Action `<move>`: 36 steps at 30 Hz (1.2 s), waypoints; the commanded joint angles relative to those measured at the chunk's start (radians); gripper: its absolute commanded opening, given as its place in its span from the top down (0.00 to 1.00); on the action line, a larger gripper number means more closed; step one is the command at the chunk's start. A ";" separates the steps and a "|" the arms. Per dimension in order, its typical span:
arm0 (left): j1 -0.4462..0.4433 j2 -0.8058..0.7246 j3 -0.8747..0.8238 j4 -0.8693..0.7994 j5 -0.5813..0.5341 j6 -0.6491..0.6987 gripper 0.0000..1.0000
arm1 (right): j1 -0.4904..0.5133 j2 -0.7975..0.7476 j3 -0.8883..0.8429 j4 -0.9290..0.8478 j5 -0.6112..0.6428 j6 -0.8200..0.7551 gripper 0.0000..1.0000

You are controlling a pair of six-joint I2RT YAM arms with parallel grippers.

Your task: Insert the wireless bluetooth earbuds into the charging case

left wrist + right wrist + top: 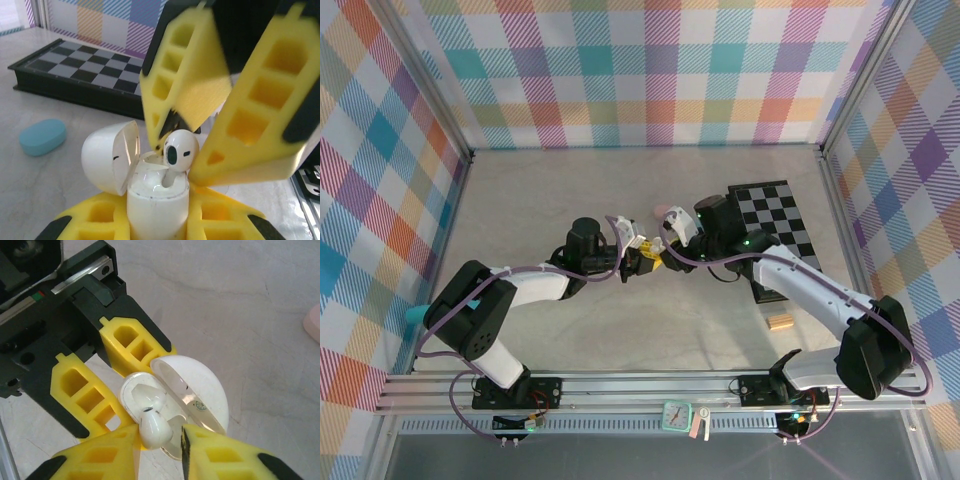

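Note:
My left gripper [157,212] is shut on a white charging case [157,200] and holds it upright, lid [107,155] swung open to the left. A white earbud [181,150] stands with its stem in the case's right slot and its head above the rim. My right gripper [160,440] reaches down from above and is part open around that earbud's head [155,430]. The other slot is empty. In the top view the two grippers [638,262] [662,252] meet at mid-table.
A black chessboard [775,225] lies at the right, a tan wooden block [779,321] in front of it. A pink case [668,210] rests just beyond the grippers. A light blue case [42,136] lies on the table near the board.

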 commanded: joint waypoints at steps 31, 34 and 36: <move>0.017 -0.054 -0.022 0.131 0.013 -0.004 0.86 | -0.101 -0.038 -0.045 0.064 -0.044 0.192 0.26; 0.022 -0.057 -0.025 0.146 0.014 -0.017 0.86 | -0.114 -0.057 -0.057 0.051 -0.030 0.184 0.25; 0.024 -0.058 -0.028 0.154 0.016 -0.024 0.86 | -0.125 -0.070 -0.065 0.044 -0.028 0.182 0.25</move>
